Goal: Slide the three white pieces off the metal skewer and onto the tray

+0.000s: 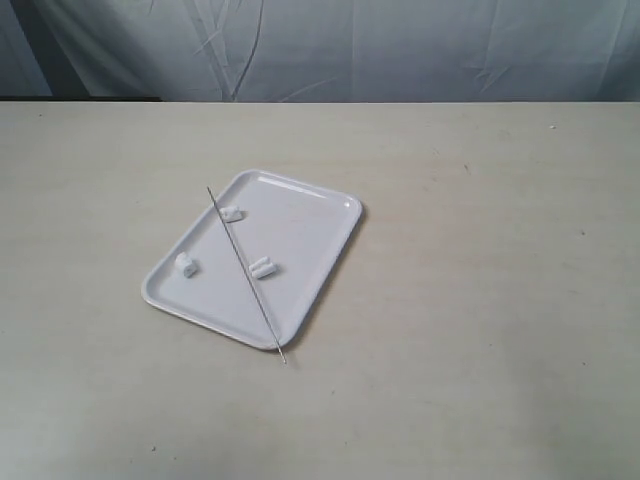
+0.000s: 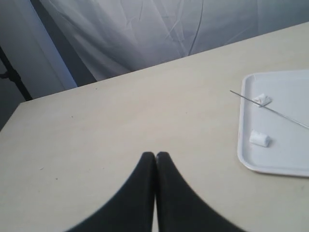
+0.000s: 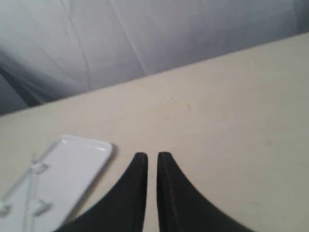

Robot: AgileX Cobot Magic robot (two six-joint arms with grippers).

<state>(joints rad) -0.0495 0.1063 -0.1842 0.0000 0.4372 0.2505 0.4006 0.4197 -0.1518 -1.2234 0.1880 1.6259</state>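
The tray (image 1: 300,240) lies flat on the counter (image 1: 480,320), around the middle between the far edge and the near edge and a little toward the left edge. It is turned at an angle, so one of its corners points toward the far right corner of the counter.

The metal skewer (image 1: 245,272) lies across the tray in a slanted line. One end is over the tray rim on the side of the far edge. The other end passes over the rim on the side of the near edge and sticks out above the bare counter. Nothing is threaded on it.

One white piece (image 1: 231,212) lies inside the tray just beside the far part of the skewer; I cannot tell if it touches the rod. The second white piece (image 1: 186,264) is also in the tray, close to the tray corner that points to the left edge of the counter, apart from the skewer. The third white piece (image 1: 262,267) is in the tray on the other side of the skewer, near its middle.

The left gripper (image 2: 155,155) is closed, its two dark fingers pressed together, and it holds nothing. It hangs above bare counter, apart from the tray. The right gripper (image 3: 152,155) is nearly closed, with only a thin slit between the fingers, and it is also empty. It is over bare counter beside the tray. A grey cloth (image 1: 400,50) hangs behind the far edge.
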